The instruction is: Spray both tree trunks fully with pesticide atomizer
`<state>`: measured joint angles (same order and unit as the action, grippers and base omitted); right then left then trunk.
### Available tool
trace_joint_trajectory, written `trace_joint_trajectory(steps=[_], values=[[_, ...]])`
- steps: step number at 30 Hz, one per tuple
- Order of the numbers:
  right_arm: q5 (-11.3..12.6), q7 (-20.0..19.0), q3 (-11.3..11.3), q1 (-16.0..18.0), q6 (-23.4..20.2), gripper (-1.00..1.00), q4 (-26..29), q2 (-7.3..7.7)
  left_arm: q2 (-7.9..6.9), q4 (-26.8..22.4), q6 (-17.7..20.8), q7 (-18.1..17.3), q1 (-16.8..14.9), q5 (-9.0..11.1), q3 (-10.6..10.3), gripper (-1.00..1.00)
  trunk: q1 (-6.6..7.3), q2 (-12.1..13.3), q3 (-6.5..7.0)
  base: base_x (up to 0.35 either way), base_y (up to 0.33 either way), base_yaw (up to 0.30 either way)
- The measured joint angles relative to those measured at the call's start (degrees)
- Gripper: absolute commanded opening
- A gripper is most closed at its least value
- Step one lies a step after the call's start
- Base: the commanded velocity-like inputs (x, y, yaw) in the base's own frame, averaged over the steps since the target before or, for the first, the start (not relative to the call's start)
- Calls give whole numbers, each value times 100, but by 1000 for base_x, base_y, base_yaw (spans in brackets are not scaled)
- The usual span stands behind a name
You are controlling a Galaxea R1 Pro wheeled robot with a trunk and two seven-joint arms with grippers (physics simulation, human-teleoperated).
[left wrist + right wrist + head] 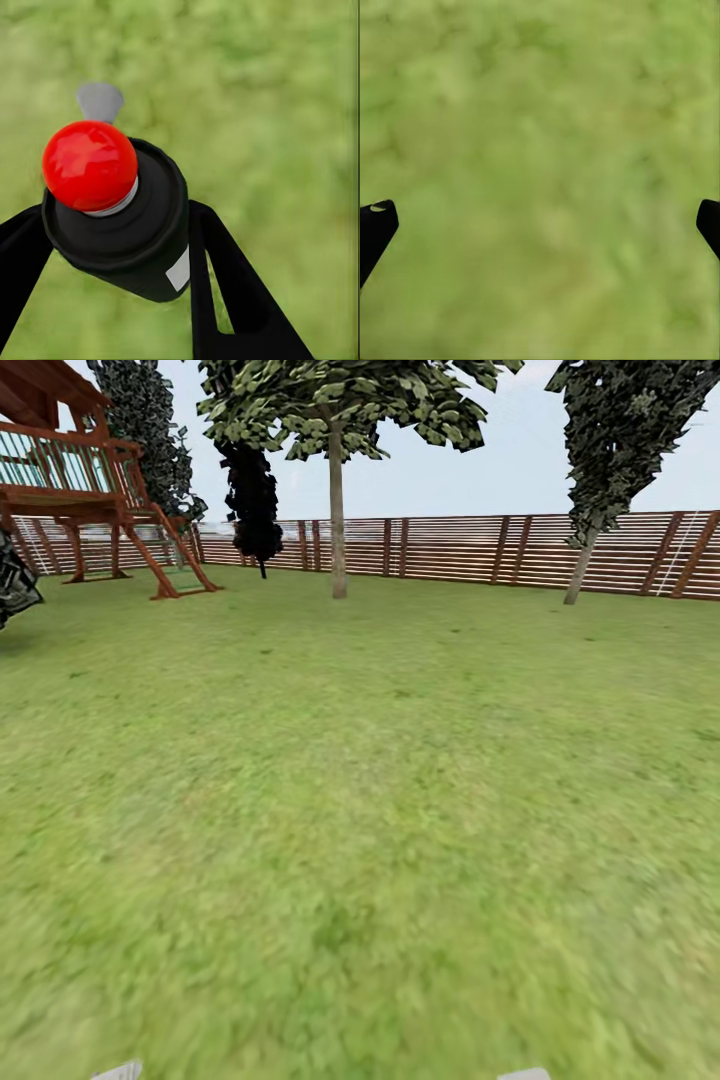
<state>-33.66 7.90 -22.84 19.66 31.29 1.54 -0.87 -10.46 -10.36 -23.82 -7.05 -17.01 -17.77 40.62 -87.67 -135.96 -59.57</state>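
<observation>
In the left wrist view the pesticide atomizer (127, 232) is a black can with a round red top (88, 165) and a grey nozzle (99, 101). My left gripper (120, 225) is shut on it, one black finger on each side, above blurred grass. My right gripper (540, 217) is open over bare lawn, its fingertips (376, 221) far apart. In the head view a tree with a slim tan trunk (337, 510) and light green crown stands far ahead by the fence. A second, leaning trunk (579, 570) under a darker crown stands at the far right.
Wide green lawn (360, 810) stretches ahead to a brown slatted fence (480, 548). A red-brown wooden play tower (90, 490) stands at the far left, with a dark narrow tree (252, 500) beside it. Dark foliage (15, 580) pokes in at the left edge.
</observation>
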Motion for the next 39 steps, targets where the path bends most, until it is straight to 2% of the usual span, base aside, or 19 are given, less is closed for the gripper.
trace_joint_trajectory(steps=[39], values=[[0,-4,3,0,0,100,0,0,0,4,0,-5,0,0,0,-100,0,0,0,338,0,0]])
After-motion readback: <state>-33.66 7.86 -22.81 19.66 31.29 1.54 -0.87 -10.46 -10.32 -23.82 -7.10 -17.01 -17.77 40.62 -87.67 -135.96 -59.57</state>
